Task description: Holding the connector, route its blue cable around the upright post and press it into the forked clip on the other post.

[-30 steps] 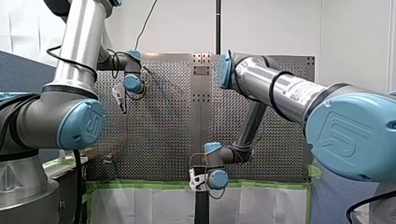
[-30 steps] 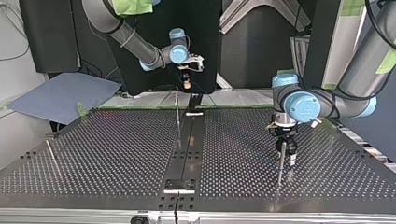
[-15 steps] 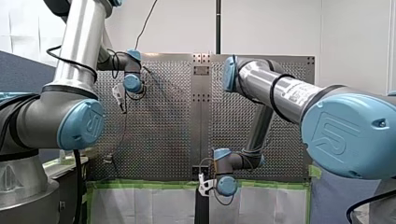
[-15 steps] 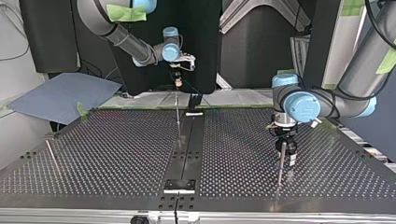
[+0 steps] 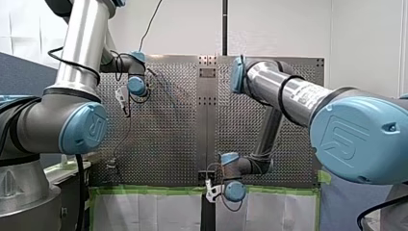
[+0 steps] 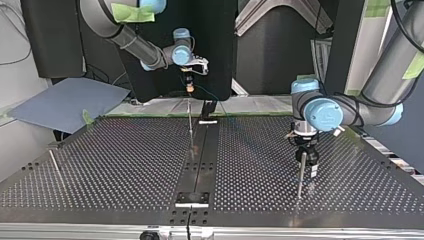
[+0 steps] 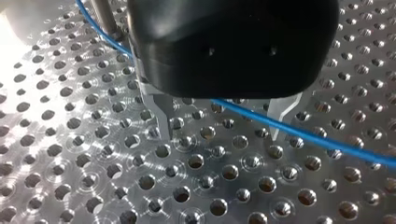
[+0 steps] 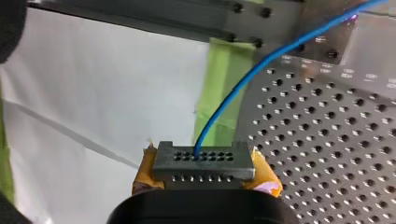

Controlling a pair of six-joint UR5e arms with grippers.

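My right gripper (image 8: 203,186) is shut on the black connector (image 8: 203,161), clamped between its yellow pads (image 8: 145,175). The blue cable (image 8: 225,101) leaves the connector's face and runs off over the perforated table (image 8: 327,140). In the top view this gripper (image 6: 189,89) hangs off the table's far edge, behind a thin upright post (image 6: 190,122). My left gripper (image 7: 224,133) stands open just above the plate, its metal fingers (image 7: 162,119) apart. The blue cable (image 7: 327,140) runs across between them, ungripped, coming from a post (image 7: 105,18) beside the gripper. In the top view my left gripper (image 6: 306,161) sits next to that post (image 6: 300,175).
A third thin post (image 6: 54,162) stands near the top view's left edge. A black rail (image 6: 202,150) runs down the table's middle. Green tape (image 5: 159,191) and white sheeting border the table's edge near my right gripper (image 5: 210,190). My left gripper (image 5: 124,103) is at the front view's upper left.
My right arm has carried the connector toward the top view's left, off the table's far edge. My left arm has stayed still, open.
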